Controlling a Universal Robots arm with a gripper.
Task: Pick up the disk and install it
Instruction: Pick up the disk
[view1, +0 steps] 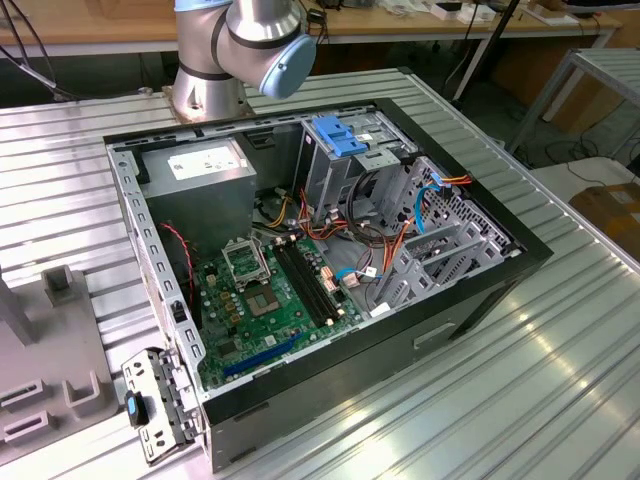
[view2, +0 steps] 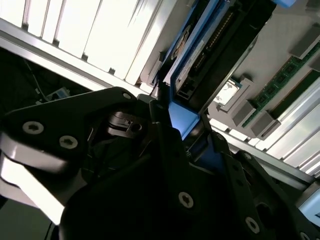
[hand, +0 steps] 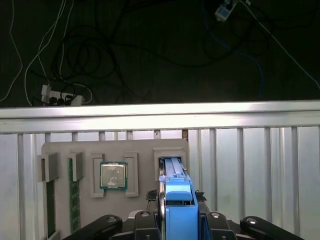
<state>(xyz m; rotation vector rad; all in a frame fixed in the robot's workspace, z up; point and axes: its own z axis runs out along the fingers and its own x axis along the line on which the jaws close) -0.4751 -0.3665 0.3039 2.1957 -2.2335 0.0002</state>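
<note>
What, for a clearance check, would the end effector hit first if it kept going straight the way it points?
The blue-framed disk: it lies directly ahead of the end effector, standing in a slot of the grey tray. Past it comes that tray, though depth is unclear.

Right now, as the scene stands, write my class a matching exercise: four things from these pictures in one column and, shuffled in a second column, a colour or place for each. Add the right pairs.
Things
1. disk
2. processor chip
3. motherboard
4. power-supply box

Descriptions
A. green, lying flat inside the open computer case
B. grey with a white label, in a corner of the case
C. blue-framed, gripped by the claw
D. square and metal-topped, in a pocket of the grey tray

Pairs: 1-C, 2-D, 3-A, 4-B
</note>
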